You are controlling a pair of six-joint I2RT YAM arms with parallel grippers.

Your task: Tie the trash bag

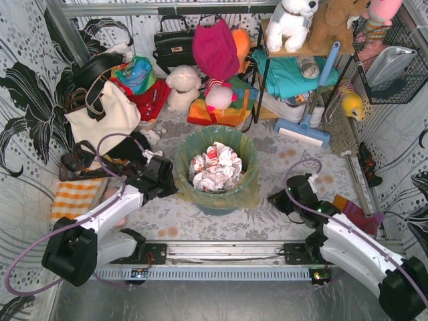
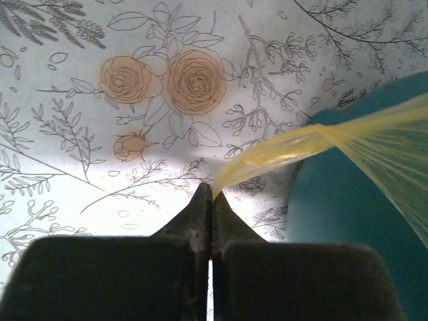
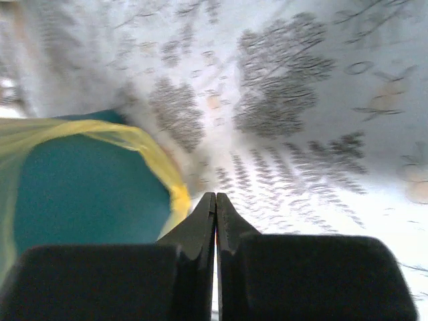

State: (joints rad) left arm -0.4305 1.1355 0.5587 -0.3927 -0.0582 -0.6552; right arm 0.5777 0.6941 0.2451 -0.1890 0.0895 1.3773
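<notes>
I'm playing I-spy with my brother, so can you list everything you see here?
trash bag: one, yellow-green, lining the bin in the middle
bin: one, teal, in the middle
paper waste: one heap, white and red, inside the trash bag
tote bag: one, cream with black straps, back left
handbag: one, black, at the back
white plush toys: two, white, one high at the back, one behind the bin
brown plush toy: one, brown, high at the back right
striped cloth: one, orange and white, left edge
long-handled cleaner: one, blue and white, back right
left tool: one, black, shut on a pulled strip of the trash bag
right tool: one, black, shut, bag fold at its tip, grip unclear
</notes>
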